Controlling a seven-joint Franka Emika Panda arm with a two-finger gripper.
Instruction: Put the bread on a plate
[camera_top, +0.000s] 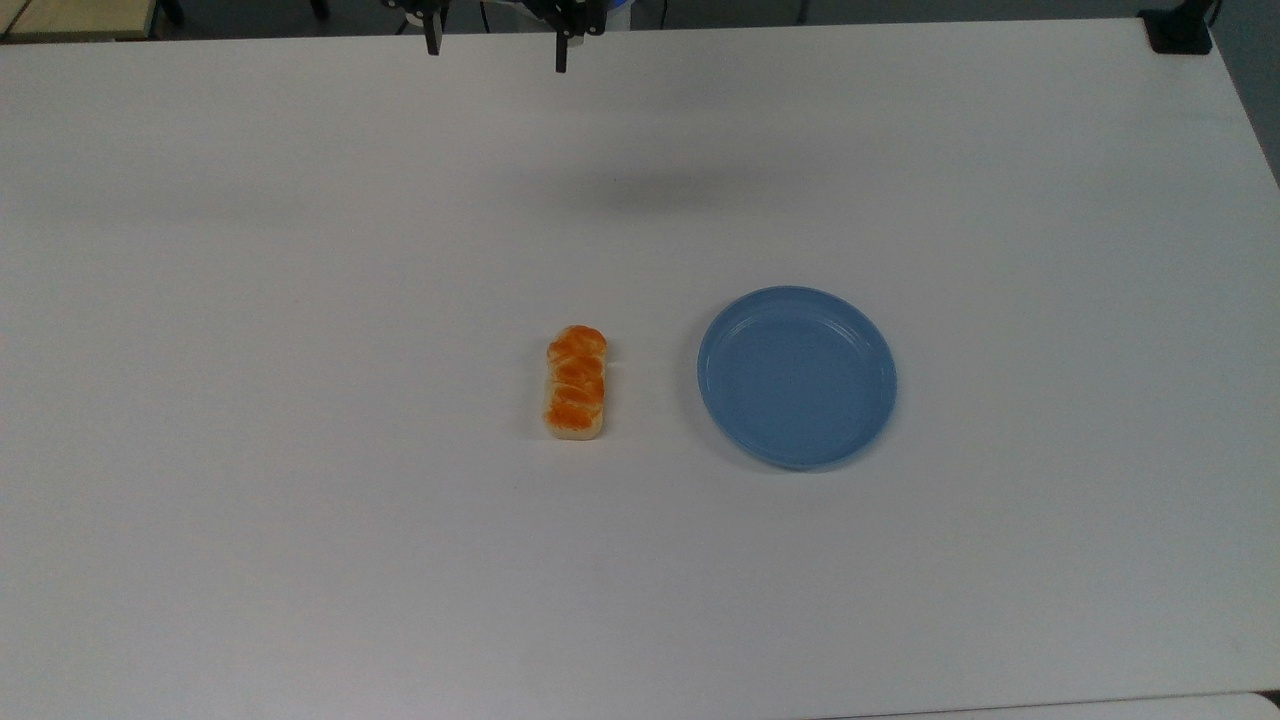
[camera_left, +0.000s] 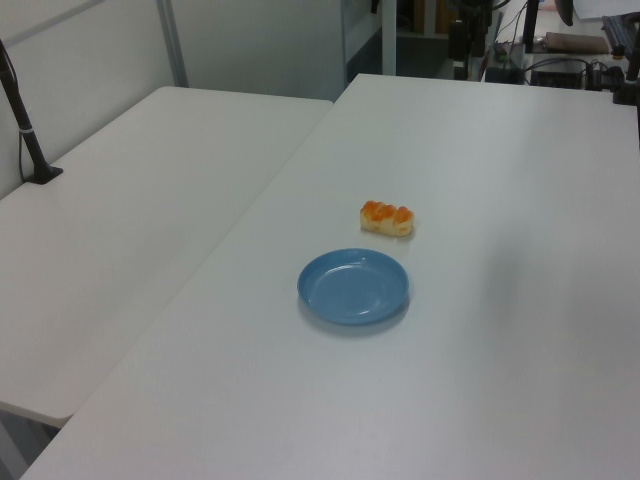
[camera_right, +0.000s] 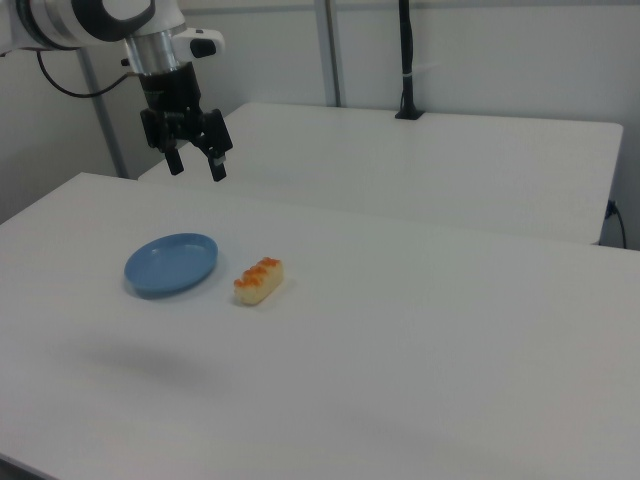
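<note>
The bread (camera_top: 576, 383), a small braided loaf with an orange-brown top and pale sides, lies flat on the white table (camera_top: 300, 500) near the middle. It also shows in the left view (camera_left: 387, 218) and the right view (camera_right: 259, 280). The plate (camera_top: 797, 377), round and light blue with nothing in it, sits just to the bread's right in the top view, a small gap apart. I see the plate in the left view (camera_left: 353, 287) and right view (camera_right: 171, 264) too. My gripper (camera_right: 196, 165) hangs open high above the table, well away from both; its fingertips (camera_top: 561, 62) poke in at the top view's upper edge.
A second white table (camera_left: 130, 230) adjoins at the left view's left, with a black pole clamped to it (camera_left: 22, 125). A black clamp (camera_top: 1178, 30) sits at the top view's upper right corner. Desks with cables and equipment (camera_left: 560, 50) stand beyond the table.
</note>
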